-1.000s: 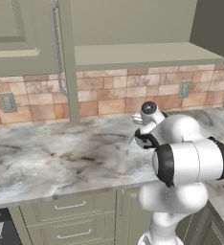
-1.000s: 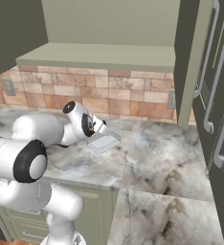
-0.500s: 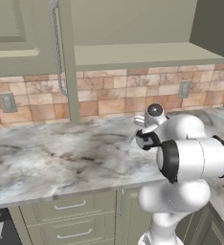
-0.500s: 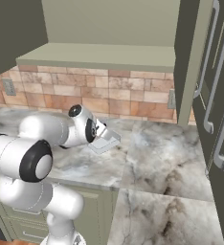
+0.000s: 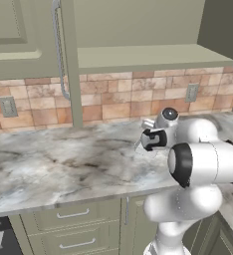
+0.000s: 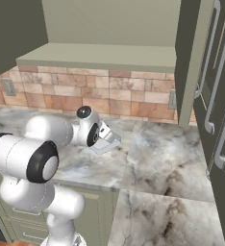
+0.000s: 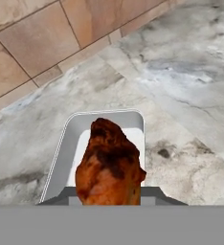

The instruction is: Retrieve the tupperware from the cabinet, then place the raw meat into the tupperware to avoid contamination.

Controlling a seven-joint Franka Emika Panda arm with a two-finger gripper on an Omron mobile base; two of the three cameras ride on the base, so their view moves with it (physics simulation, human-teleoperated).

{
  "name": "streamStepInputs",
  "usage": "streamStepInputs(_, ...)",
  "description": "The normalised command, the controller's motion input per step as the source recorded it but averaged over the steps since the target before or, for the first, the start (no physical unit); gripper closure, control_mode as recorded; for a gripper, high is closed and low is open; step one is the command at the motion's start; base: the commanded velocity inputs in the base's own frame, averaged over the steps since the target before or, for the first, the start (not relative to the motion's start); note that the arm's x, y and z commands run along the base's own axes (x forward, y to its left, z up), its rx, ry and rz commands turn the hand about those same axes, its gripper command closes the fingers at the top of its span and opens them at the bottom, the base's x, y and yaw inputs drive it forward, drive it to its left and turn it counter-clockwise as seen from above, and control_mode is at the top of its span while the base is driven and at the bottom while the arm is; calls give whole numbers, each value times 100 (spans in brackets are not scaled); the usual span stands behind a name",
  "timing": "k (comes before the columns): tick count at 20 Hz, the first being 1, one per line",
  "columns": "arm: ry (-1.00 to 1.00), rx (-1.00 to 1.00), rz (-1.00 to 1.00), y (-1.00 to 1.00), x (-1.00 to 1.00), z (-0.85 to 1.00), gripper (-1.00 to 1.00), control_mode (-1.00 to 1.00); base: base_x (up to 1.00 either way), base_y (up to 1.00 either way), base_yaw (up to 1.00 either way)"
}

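**No words to read**

There are no words, numbers, labels or signs to read in these pictures. The green cabinet doors are plain. The brick wall tiles have no writing. The grey outlet plates have no marks that can be read. The marble surface is bare of print. The tupperware and the raw meat carry no label.

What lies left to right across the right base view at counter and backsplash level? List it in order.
Left wall outlet → robot arm's big elbow joint → hand → tupperware → right wall outlet → open cabinet door.
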Motion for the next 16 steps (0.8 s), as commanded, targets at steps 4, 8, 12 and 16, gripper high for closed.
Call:
streamStepInputs(4,0,7,0,0,6,-4,100,-100,0,0,0)
streamStepInputs(8,0,6,0,0,5,-10,100,-100,0,0,0)
streamStepInputs(12,0,5,0,0,7,-15,100,-100,0,0,0)
streamStepInputs(16,0,2,0,1,7,-16,100,-100,0,0,0)
